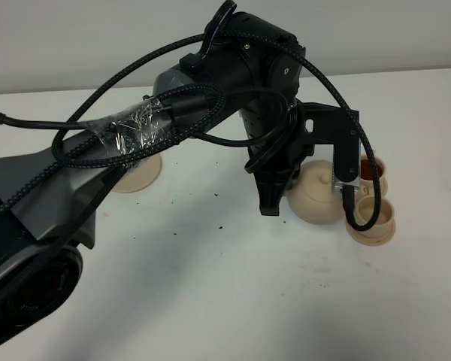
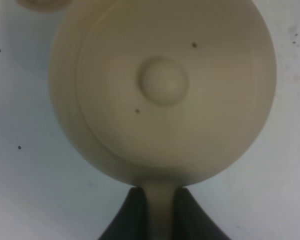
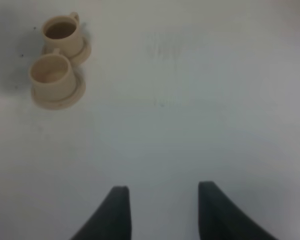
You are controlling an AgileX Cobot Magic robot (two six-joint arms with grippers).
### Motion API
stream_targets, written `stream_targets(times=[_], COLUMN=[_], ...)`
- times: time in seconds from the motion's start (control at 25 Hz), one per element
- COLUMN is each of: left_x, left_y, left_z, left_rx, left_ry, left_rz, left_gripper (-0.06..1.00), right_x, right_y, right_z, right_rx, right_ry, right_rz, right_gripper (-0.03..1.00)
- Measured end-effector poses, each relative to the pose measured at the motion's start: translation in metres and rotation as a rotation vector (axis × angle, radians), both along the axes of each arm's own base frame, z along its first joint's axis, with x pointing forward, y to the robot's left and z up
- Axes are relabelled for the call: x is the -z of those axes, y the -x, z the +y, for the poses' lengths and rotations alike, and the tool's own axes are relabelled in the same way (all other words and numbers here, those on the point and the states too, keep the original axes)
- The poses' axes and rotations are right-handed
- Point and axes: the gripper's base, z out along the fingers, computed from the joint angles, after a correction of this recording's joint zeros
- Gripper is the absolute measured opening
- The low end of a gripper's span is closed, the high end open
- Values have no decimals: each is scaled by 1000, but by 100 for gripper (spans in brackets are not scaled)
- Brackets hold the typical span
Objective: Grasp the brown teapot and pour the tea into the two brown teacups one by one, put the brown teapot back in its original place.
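Observation:
The brown teapot [image 1: 316,197] sits just left of the two brown teacups, and its knobbed lid [image 2: 162,80] fills the left wrist view. My left gripper [image 2: 160,217] is shut on the teapot's handle [image 2: 160,205], reaching in from the left [image 1: 279,197]. The far teacup [image 1: 371,171] holds dark tea [image 3: 60,31]. The near teacup [image 1: 376,216] looks pale inside [image 3: 52,75]. The original place, a flat tan saucer [image 1: 139,177], lies bare at the left behind the arm. My right gripper [image 3: 162,210] hangs open over bare table, far from the cups.
The left arm and its braided cables [image 1: 173,113] cross the middle of the white table [image 1: 210,286] and hide part of the saucer. A cable loop [image 1: 353,203] hangs between teapot and cups. Small dark specks [image 1: 222,224] dot the tabletop.

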Motion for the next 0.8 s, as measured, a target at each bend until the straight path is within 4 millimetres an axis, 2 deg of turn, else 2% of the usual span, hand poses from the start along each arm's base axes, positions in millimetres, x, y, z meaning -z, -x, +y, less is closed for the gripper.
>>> stream_targets(times=[0.2,0.48,0.8], left_x=[18,23,45], left_y=[-8,-16,-17], left_z=[-3,-10,-16], left_rx=[7,14,76], left_ry=[-26,37,-72], left_rz=[-28,-103,-166], left_gripper=[12,12,12], right_x=[0,0,0], right_y=[0,0,0], right_z=[0,0,0], right_rx=[0,0,0], right_ry=[0,0,0], right_rz=[0,0,0], right_gripper=[33,33,33])
